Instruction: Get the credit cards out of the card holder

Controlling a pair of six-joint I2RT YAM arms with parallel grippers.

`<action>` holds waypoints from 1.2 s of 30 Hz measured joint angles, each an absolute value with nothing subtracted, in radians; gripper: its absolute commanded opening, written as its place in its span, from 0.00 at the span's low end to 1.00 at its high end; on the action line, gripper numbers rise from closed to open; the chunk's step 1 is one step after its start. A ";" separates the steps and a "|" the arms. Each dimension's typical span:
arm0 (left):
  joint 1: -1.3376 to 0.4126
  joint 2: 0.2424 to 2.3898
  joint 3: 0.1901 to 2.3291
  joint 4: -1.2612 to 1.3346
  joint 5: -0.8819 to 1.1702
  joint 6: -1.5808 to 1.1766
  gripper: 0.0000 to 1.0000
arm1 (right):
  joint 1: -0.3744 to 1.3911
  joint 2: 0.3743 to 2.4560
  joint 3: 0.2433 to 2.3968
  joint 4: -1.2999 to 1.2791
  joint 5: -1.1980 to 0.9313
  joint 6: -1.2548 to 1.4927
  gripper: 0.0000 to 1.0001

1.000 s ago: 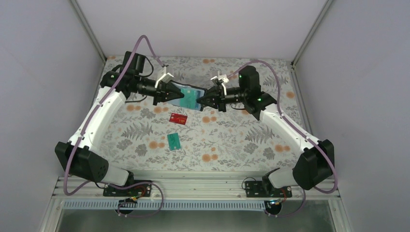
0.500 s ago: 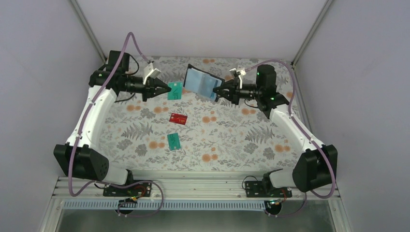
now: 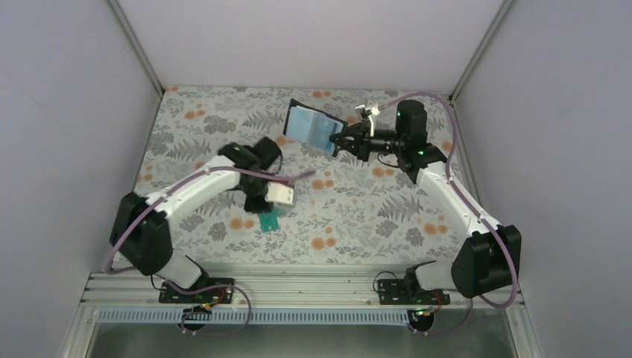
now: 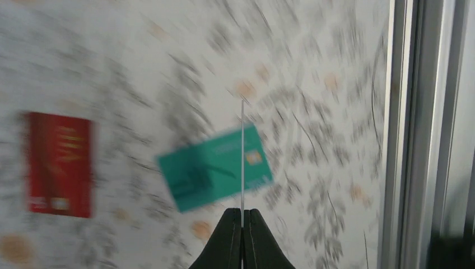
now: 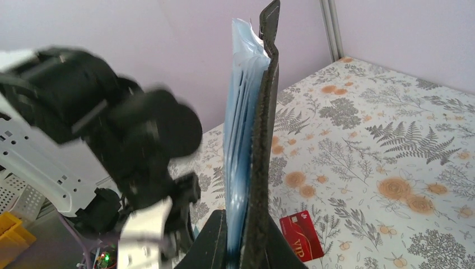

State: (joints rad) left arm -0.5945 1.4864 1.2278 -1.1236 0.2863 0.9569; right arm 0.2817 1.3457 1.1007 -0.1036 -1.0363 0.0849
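Readable only "VIP", in pale letters on the red card [image 5: 301,235], flat on the floral-printed worktop [image 3: 358,209] near the teal card [image 4: 201,171], not touching it. A small chip patch and some print on the teal card, too smeared to read. Both thin, stiff, rectangular.

Pinched in the left gripper [image 4: 242,213], jaws fully closed, a third card [image 4: 242,151], seen edge-on as a pale line over the teal card; colour not to be told. Left arm [image 3: 201,183] folded at the elbow, wrist pointing down.

Beyond the teal card and to its right, held clear of the worktop, the card holder [image 3: 309,128]: bifold, spread open, grainy black outside, smooth pale blue lining with layered pockets. Clamped by one edge in the right gripper [image 3: 343,142], jaws closed tight on it. Right arm [image 3: 447,194] extended, wrist roughly level.
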 measured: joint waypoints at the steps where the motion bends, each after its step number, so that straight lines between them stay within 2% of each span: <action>1: -0.624 1.508 1.205 -1.136 0.234 0.970 0.02 | 0.282 1.346 1.101 -0.105 -1.034 0.085 0.04; 5: -0.737 1.600 1.165 -1.198 0.066 1.044 0.02 | 0.280 1.346 1.101 -0.120 -1.021 0.084 0.04; 14: -0.815 1.724 1.185 -1.176 -0.081 1.140 0.04 | 0.280 1.346 1.101 -0.143 -1.018 0.078 0.04; 19: -0.826 1.765 1.192 -1.157 -0.126 1.172 0.22 | 0.278 1.346 1.101 -0.152 -1.018 0.074 0.04; 28: -0.827 1.824 1.202 -1.050 -0.176 1.165 0.44 | 0.274 1.346 1.101 -0.152 -1.021 0.066 0.04; 31: -0.827 1.819 1.230 -1.028 -0.171 1.148 0.55 | 0.274 1.346 1.101 -0.154 -1.021 0.062 0.04; 34: -0.821 1.800 1.268 -1.030 -0.128 1.146 0.56 | 0.271 1.347 1.102 -0.157 -1.020 0.061 0.04; 36: -0.810 1.789 1.289 -1.024 -0.089 1.148 0.47 | 0.265 1.348 1.104 -0.159 -1.016 0.062 0.04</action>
State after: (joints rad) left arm -0.8101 1.7893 1.2892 -1.0241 -0.0895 1.1477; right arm 0.2653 1.3483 1.1038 -0.1593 -1.0164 0.0616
